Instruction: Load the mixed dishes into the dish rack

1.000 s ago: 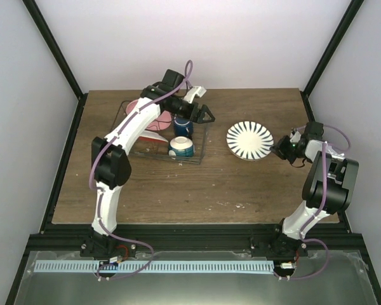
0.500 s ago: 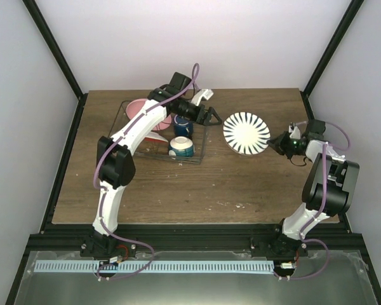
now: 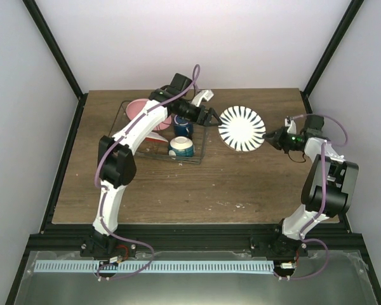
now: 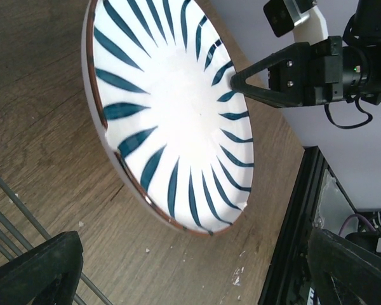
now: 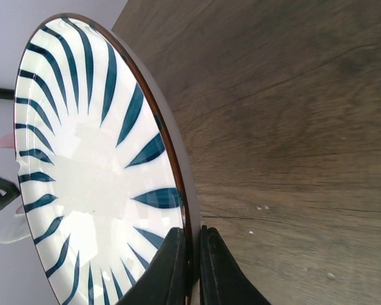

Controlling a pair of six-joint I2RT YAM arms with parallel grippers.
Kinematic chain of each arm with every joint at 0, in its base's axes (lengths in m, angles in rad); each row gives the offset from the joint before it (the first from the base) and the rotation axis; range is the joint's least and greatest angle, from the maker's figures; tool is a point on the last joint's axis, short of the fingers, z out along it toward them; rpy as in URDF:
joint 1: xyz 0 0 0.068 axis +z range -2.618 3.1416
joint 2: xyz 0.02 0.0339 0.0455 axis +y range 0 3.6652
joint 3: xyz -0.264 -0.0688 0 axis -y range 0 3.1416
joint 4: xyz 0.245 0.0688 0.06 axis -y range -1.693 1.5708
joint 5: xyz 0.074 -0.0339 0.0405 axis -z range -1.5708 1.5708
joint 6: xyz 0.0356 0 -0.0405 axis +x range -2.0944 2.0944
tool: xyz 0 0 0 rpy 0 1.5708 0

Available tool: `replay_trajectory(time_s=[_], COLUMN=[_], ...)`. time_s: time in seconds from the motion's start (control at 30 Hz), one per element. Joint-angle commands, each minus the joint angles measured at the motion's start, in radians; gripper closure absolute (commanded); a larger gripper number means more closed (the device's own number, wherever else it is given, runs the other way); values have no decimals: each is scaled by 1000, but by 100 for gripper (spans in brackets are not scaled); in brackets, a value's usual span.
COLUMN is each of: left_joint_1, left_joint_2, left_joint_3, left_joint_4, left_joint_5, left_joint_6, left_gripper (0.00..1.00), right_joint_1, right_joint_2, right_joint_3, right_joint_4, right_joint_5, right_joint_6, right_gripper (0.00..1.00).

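The right fingers (image 5: 176, 267) are pinching the rim of the white plate with dark radial stripes (image 5: 95, 165). They are drawn in narrow, one on the striped face and one on the back. The plate is being held tilted up on edge over the desk (image 5: 292, 127), with its striped face turned toward the left arm. From above, the plate (image 3: 241, 128) is hanging just right of the dish rack (image 3: 203, 149), between the two arms. The right fingers (image 3: 272, 137) are gripping its right edge.

The left fingers (image 4: 38, 273) are standing wide apart, one at each lower corner of the left wrist view, and are gripping nothing. The plate (image 4: 171, 121) is sitting in front of the open gap without touching either of them. In the overhead view they (image 3: 209, 118) are reaching past the rack's right end, just beside the plate's left rim.

Inside the rack, the plain pink plate (image 3: 138, 109) is lying toward the far left. The dark blue mug (image 3: 183, 126) is sitting near the right end, and the small bowl (image 3: 181, 147) is just in front of it.
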Motion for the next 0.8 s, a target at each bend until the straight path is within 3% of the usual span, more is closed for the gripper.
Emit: replay_trajectory(time_s=[0.0,0.4,0.53,0.77], left_joint_1=[1,1,1,1], left_joint_2=[31,71,79,82], left_joint_3=[25,44,47,47], left_joint_4=[12,20,29,40], left_joint_5=[19,32,51,65], left_joint_6=[0,3,0,-5], left_gripper=[2,6,21,66], right_joint_1=[63,160,184,196], right_joint_2=[-38,-25,-16,-7], right_joint_3=[80,116,124,119], right_joint_4=[72,147,154,151], right_joint_5=[-135,-155,-160,-160], right_joint_6=[19,99,109,104], right_gripper=[99,99,99,99])
